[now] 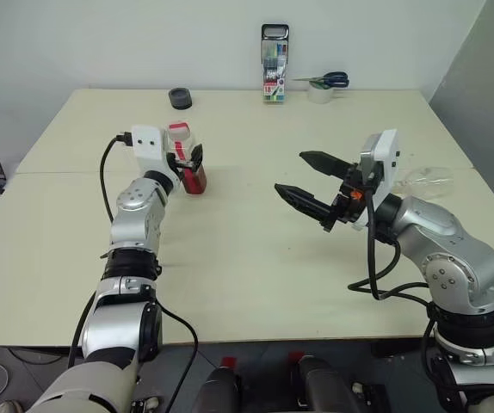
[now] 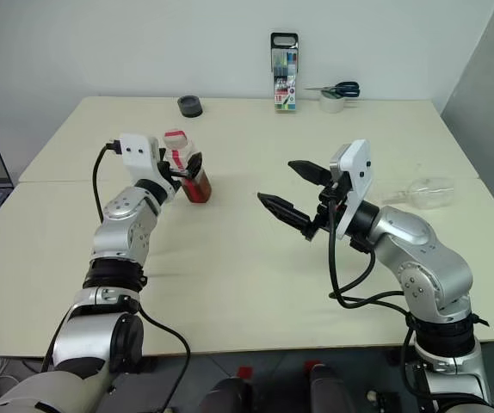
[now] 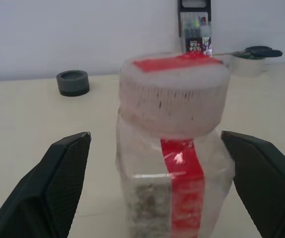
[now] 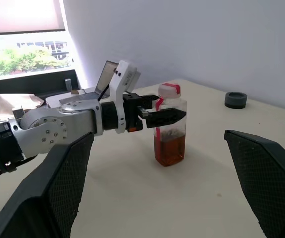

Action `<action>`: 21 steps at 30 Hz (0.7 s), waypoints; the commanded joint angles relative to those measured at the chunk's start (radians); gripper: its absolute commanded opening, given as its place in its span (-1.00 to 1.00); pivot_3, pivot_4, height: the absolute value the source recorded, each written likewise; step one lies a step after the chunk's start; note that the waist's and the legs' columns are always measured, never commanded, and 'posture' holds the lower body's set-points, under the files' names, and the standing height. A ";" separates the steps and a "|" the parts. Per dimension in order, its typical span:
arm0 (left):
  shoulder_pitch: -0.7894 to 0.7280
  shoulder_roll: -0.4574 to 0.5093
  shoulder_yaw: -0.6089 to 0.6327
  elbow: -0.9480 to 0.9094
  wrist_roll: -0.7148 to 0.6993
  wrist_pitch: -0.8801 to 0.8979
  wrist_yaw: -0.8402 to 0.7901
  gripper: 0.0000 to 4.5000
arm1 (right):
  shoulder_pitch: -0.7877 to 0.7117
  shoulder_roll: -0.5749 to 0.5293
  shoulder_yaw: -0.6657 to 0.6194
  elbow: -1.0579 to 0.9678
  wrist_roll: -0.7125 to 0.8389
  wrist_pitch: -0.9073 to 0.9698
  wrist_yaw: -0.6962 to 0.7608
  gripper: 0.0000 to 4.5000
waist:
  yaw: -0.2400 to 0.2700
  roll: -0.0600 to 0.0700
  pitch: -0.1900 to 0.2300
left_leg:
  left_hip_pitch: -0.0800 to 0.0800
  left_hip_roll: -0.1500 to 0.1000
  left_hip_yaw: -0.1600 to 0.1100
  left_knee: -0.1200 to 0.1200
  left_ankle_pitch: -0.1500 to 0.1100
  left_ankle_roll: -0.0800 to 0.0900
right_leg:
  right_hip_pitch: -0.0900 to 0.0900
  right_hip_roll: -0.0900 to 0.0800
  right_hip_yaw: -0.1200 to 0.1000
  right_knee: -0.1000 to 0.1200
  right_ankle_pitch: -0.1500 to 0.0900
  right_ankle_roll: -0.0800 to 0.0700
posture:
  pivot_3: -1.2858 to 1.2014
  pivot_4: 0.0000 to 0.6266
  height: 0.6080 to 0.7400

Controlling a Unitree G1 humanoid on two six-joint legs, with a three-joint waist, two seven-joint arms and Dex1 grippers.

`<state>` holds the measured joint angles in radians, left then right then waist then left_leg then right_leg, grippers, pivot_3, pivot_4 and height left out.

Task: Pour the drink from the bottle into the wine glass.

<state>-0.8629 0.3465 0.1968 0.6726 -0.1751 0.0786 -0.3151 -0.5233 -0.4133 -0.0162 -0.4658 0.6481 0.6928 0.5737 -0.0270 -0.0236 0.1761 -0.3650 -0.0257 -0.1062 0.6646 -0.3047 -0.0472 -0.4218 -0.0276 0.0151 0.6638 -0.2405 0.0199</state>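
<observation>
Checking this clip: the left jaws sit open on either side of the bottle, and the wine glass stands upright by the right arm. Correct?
Not quite. The wine glass lies on its side on the table by the right arm, as the right eye view shows. The rest holds: the left gripper has its jaws open on either side of the bottle.

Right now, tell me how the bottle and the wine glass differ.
The bottle stands upright between the open fingers of the left gripper; the wine glass lies on its side, by the right arm. The bottle holds brown drink and wears a cap; the glass looks empty. Both are clear and rest on the table.
</observation>
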 commanded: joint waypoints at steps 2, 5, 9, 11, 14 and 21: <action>-0.042 0.006 -0.010 0.047 0.015 -0.063 -0.014 0.99 | -0.005 0.002 -0.008 -0.038 -0.001 -0.027 -0.013 1.00 | 0.000 0.000 0.000 | 0.000 0.000 0.000 0.000 0.000 0.000 | 0.000 0.000 0.000 0.000 0.000 0.000 | 0.03 -0.52 1.00; -0.046 0.013 -0.011 0.100 0.021 -0.084 -0.010 0.99 | 0.010 0.000 -0.006 -0.043 -0.005 -0.034 -0.019 1.00 | -0.001 0.000 0.000 | 0.000 0.000 0.000 0.000 0.000 0.000 | 0.000 0.000 0.000 0.000 0.000 0.000 | 0.03 -0.52 1.00; -0.048 0.019 -0.009 0.127 0.022 -0.107 -0.022 0.71 | 0.018 0.002 -0.011 -0.047 -0.002 -0.035 -0.028 1.00 | -0.001 0.000 0.000 | 0.000 0.000 0.000 0.000 0.000 0.000 | 0.000 0.000 0.000 0.000 0.000 0.000 | 0.03 -0.52 1.00; -0.050 0.021 -0.006 0.132 0.020 -0.113 -0.026 0.42 | 0.017 0.002 -0.014 -0.045 0.001 -0.035 -0.031 1.00 | -0.001 0.000 0.000 | 0.000 0.000 0.000 0.000 0.000 0.000 | 0.000 0.000 0.000 0.000 0.000 0.000 | 0.03 -0.52 1.00; -0.052 0.021 -0.004 0.135 0.018 -0.126 -0.035 0.01 | 0.012 0.001 -0.016 -0.037 0.002 -0.037 -0.033 1.00 | -0.001 0.000 0.000 | 0.000 0.000 0.000 0.000 0.000 0.000 | 0.000 0.000 0.000 0.000 0.000 0.000 | 0.03 -0.52 1.00; -0.067 0.032 0.004 0.133 0.020 -0.128 -0.012 -0.19 | 0.003 0.000 -0.015 -0.025 -0.002 -0.042 -0.032 1.00 | -0.001 0.000 0.000 | 0.000 0.000 0.000 0.000 0.000 0.000 | 0.000 0.000 0.000 0.000 0.000 0.000 | 0.03 -0.52 1.00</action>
<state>-0.8816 0.3540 0.1862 0.8311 -0.1544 -0.0245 -0.3357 -0.5006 -0.4126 -0.0158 -0.4671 0.6470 0.6730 0.5430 -0.0281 -0.0236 0.1762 -0.3651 -0.0258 -0.1064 0.6645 -0.3047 -0.0471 -0.4221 -0.0277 0.0150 0.6642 -0.2405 0.0199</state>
